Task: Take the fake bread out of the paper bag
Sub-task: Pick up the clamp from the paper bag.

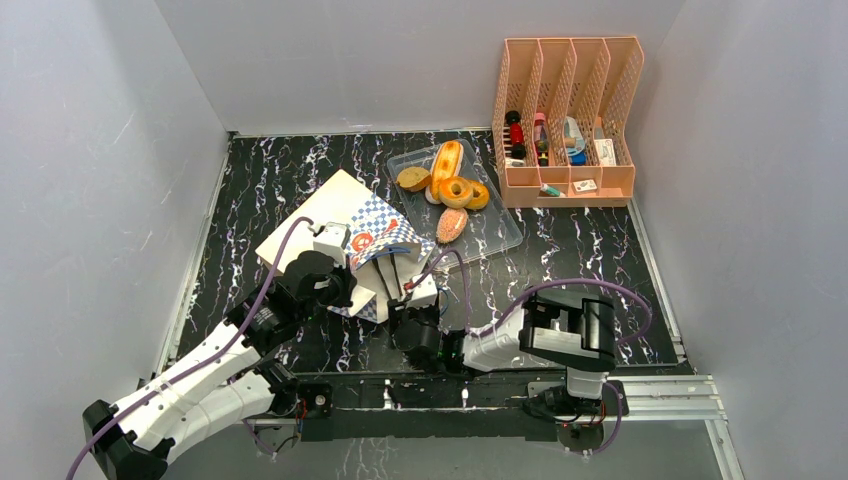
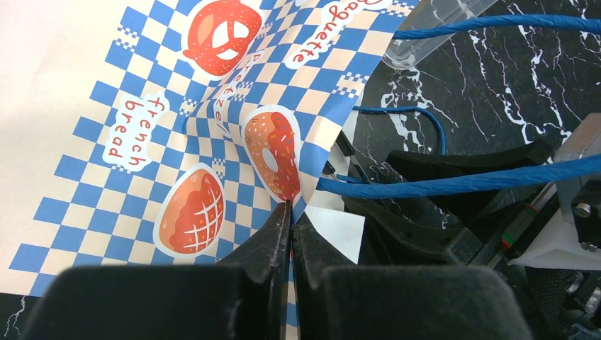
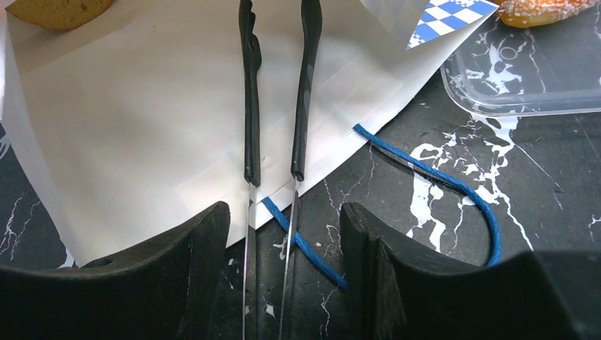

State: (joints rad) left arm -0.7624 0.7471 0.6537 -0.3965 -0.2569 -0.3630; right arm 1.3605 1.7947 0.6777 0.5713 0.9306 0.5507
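The paper bag (image 1: 335,215) lies on its side on the black marble table, its checkered band (image 1: 385,235) and mouth facing the arms. My left gripper (image 1: 335,275) is shut on the bag's checkered edge (image 2: 292,212) beside the mouth. My right gripper (image 1: 418,300) is open at the mouth. Black-tipped metal tongs (image 3: 273,106) lie between its fingers (image 3: 205,241) and reach onto the bag's white paper (image 3: 142,127). A tan piece of bread (image 3: 57,10) shows at that paper's far end. A long bun (image 1: 446,160), ring donut (image 1: 457,190), brown roll (image 1: 413,179) and reddish oval bun (image 1: 452,225) lie on the clear tray (image 1: 500,235).
A peach desk organiser (image 1: 565,120) with small items stands at the back right. One of the bag's blue cord handles (image 3: 439,184) trails on the table by my right gripper. Grey walls close in the left, back and right sides.
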